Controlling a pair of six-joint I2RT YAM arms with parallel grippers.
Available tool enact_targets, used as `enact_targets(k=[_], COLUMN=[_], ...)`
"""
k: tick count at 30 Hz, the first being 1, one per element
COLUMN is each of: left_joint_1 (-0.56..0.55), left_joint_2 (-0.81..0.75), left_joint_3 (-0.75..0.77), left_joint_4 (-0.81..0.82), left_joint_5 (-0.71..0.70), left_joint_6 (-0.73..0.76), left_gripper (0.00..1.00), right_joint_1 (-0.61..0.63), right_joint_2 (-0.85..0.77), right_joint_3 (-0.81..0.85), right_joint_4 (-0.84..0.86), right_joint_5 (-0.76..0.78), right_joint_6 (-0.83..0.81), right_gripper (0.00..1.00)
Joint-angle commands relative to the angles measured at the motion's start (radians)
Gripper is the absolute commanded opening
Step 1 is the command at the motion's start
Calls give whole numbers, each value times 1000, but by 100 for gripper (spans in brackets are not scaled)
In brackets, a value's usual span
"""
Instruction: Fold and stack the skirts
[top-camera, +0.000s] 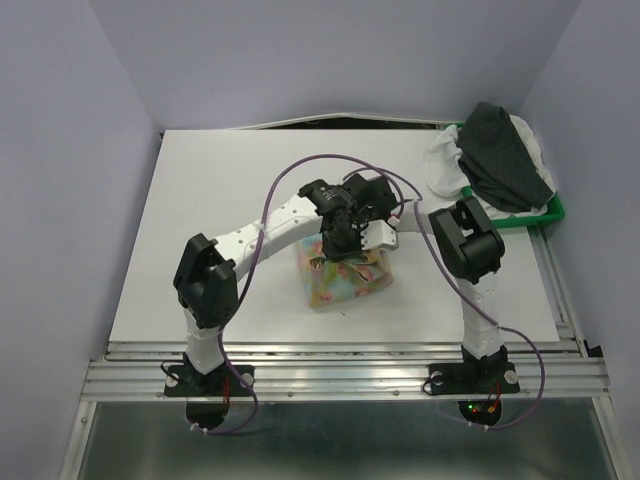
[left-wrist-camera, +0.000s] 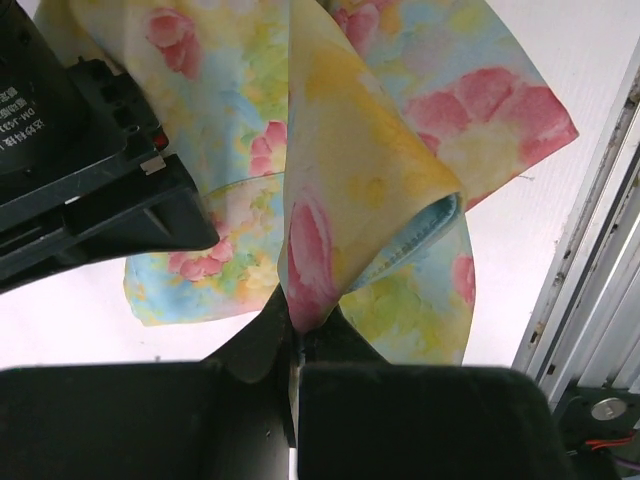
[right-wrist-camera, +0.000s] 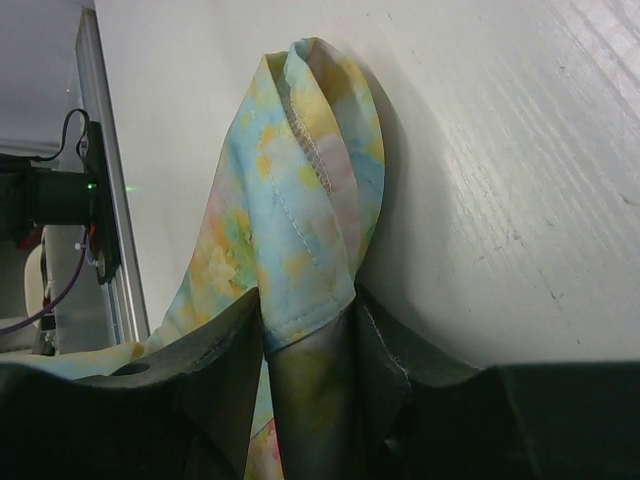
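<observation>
The pastel yellow floral skirt (top-camera: 345, 278) lies bunched on the white table, partly lifted by my left gripper. My left gripper (left-wrist-camera: 297, 325) is shut on a pinched fold of the floral skirt (left-wrist-camera: 350, 170), which hangs from it. My right gripper (right-wrist-camera: 305, 325) is part open around a hemmed fold of the same skirt (right-wrist-camera: 300, 190). In the top view both grippers meet over it, left gripper (top-camera: 335, 248) and right gripper (top-camera: 368, 240). The dark charcoal skirt (top-camera: 505, 155) lies over the white crinkly skirt (top-camera: 443, 165) at the back right.
The green tray (top-camera: 552, 212) under the two other skirts sits at the table's right edge. Purple cables loop over the arms. The metal rail (top-camera: 340, 375) runs along the near edge. The other gripper's black body (left-wrist-camera: 80, 190) fills the left wrist view's left side.
</observation>
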Motion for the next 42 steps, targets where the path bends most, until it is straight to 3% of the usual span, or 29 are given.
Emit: enact_targets(k=[1,10,16,20,26,33,42], left_joint_1=[2,-34,-43,-44,-43,-31,43], left_joint_2=[-4,-98,-110,-112,-119,-96,-7], left_joint_3=[54,-104,-117,-133,-141,-33,181], left_joint_4=[-46,-40,-49,-49,-48,-81,-109], left_joint_5=[22,132,163,167,158,115,5], left_joint_6=[45,47,46,46,47,50,113], left_gripper=[0,0,0,0,0,0,0], right_joint_1=[13,13,3,-6,-6,-6,-6], right_joint_2=[-30,38,62,104,90,91,65], right_joint_3=[26,259,328,380,336,308,245], right_joint_4=[-40,-165,-171,-255,-294,-315,-320], right_joint_5=[109,241,292,336,392,326,235], right_joint_6=[-31,-100,-115,-221,-321,-328,-322], right_gripper=[46,43,44,44,47,33,31])
